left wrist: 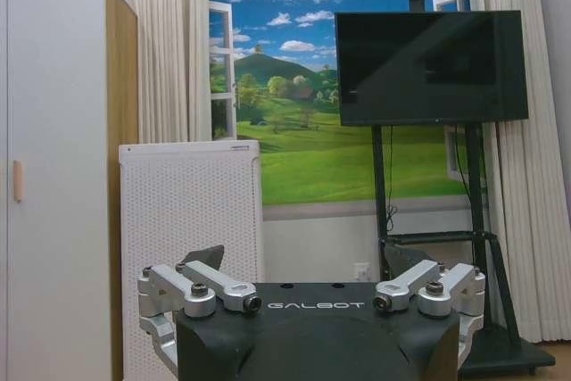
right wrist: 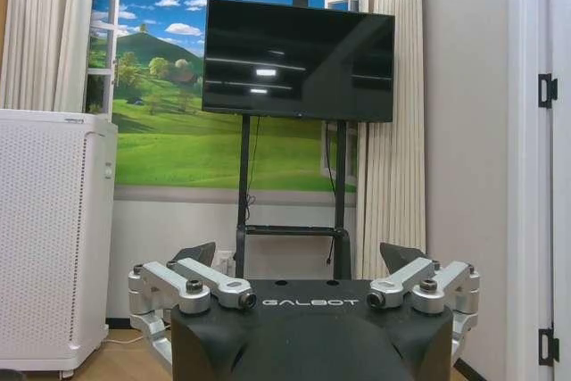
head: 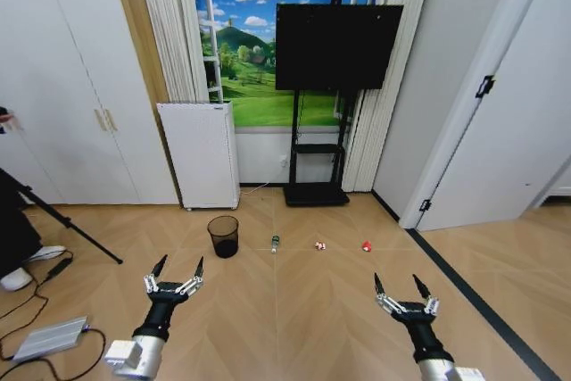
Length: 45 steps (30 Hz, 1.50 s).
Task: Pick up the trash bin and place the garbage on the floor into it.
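My left hand and right hand both spread wide, hovering well above the floor, trash bin ahead on the floor, bottle, wrapper, red piece beside it

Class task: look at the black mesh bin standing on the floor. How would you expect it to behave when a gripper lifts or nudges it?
The bin is open wire mesh, so it is probably light for its size. It tapers to a narrower base, so a nudge near the rim might tip it. Its round wall could roll if it falls over on the floor.
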Motion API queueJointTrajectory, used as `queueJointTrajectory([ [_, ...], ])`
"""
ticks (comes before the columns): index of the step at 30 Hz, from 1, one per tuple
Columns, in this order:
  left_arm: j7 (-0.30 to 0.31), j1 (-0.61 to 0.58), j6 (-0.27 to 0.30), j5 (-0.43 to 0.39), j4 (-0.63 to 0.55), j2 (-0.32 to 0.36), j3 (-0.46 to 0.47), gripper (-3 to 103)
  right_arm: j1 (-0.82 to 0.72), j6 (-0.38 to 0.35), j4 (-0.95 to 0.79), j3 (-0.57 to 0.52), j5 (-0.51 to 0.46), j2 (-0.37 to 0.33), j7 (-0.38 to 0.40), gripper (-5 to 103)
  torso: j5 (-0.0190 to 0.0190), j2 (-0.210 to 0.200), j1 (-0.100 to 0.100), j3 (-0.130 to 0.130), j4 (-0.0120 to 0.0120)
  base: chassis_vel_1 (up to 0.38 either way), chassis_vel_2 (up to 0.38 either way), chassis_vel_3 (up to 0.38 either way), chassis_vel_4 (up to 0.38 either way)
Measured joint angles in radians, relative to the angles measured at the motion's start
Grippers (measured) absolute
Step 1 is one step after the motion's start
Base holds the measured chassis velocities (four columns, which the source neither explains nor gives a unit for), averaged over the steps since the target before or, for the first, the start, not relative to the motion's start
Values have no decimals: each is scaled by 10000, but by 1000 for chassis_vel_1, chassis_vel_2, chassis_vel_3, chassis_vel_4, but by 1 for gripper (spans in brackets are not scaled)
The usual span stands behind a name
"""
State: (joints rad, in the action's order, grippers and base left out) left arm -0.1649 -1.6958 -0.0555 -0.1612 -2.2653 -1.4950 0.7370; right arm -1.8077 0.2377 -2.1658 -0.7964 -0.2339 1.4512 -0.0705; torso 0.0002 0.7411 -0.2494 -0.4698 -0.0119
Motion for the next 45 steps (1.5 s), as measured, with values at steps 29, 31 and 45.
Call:
queueJointTrajectory([
  [29,2,-17,47,67,-56,-1,-10,98,147,87,279,227,-93,-33,50,100,2,0,0,-1,0,-301,302,308,-303],
  [31,2,-25,54,75,-55,-17,-26,98,152,106,296,224,-107,-42,53,100,-5,0,-1,-2,1,-278,295,325,-311],
  [45,5,-50,70,187,-49,-36,-12,98,236,307,342,300,58,-74,158,100,1,-1,-2,-2,2,-274,277,274,-271],
])
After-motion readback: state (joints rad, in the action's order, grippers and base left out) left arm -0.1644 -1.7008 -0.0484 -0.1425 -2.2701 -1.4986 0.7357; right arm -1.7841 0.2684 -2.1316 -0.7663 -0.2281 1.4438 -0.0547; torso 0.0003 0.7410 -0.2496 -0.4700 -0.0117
